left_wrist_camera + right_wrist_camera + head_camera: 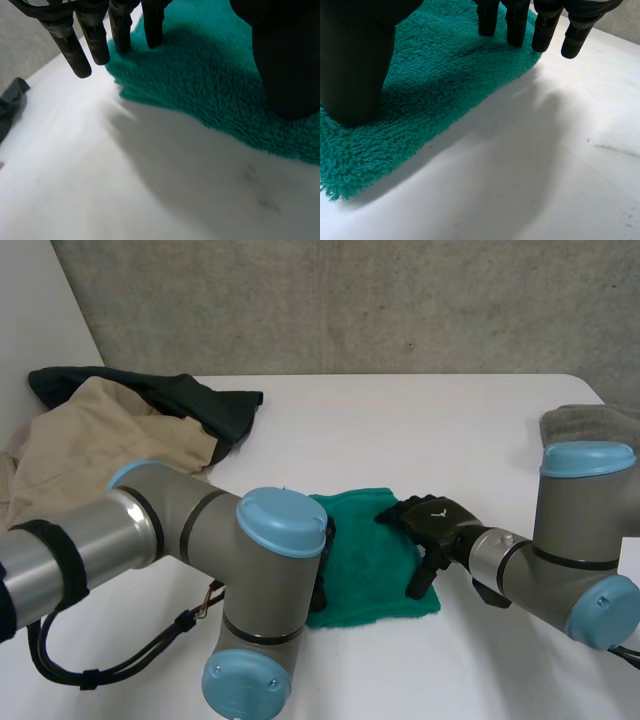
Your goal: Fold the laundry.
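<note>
Left hand (95, 40) and right hand (440, 523) are held open-fingered at opposite edges of the fluffy teal terry towel (370, 560), probably to flatten it.

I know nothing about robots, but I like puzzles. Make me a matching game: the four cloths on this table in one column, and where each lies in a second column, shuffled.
Things:
1. teal towel
2. beige cloth
3. dark green cloth
4. grey cloth

Places:
A. at the right edge of the table
B. at the left edge, in front of another cloth
C. mid-table, under the left hand and the right hand
D. far left, behind another cloth

Pairs: 1-C, 2-B, 3-D, 4-A
</note>
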Robot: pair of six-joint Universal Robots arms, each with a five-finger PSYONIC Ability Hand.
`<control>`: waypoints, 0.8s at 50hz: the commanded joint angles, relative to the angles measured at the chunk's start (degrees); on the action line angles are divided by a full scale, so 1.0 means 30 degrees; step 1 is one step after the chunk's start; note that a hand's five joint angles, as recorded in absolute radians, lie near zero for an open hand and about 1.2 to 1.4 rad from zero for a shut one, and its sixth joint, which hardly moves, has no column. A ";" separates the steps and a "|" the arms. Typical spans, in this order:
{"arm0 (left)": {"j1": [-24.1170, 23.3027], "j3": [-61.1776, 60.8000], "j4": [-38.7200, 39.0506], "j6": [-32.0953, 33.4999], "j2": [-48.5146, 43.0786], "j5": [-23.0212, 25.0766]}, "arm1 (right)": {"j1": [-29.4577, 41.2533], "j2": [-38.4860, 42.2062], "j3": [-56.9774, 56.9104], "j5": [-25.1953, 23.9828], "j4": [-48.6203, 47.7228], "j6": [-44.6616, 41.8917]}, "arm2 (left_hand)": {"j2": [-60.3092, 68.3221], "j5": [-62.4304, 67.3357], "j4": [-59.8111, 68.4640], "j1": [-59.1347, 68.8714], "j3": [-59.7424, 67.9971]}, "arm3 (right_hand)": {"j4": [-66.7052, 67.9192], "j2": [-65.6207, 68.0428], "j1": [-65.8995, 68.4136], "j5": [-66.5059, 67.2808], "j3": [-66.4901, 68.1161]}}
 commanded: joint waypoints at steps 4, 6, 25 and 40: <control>0.0223 0.0304 0.0784 -0.0061 0.3525 0.0361 | 0.0351 -0.2347 0.0634 0.1580 -0.0513 -0.0981 | 0.0177 -0.0177 0.0206 0.0371 0.0010 | -0.0666 -0.0631 -0.1057 -0.0969 -0.0567; 0.0398 0.0304 0.1485 -0.0061 0.4343 0.0739 | 0.0731 -0.3929 0.1687 0.1697 -0.1302 -0.1068 | 0.0289 -0.0066 0.0318 0.0483 0.0121 | -0.0666 -0.0631 -0.1057 -0.0969 -0.0567; 0.3505 0.0714 -0.0034 -0.0266 0.5725 1.5655 | 0.3574 -0.4200 0.8605 0.2665 -0.8598 -0.2680 | 0.0794 0.0439 0.0823 0.0988 0.0626 | -0.0666 -0.0631 -0.1057 -0.0969 -0.0567; 0.3446 0.0480 -0.0063 -0.0295 0.5667 1.5479 | 0.3457 -0.1591 0.7140 0.2694 -1.0913 -0.3470 | 0.0682 0.0327 0.0711 0.0876 0.0514 | 0.2888 0.2923 0.2497 0.2585 0.2987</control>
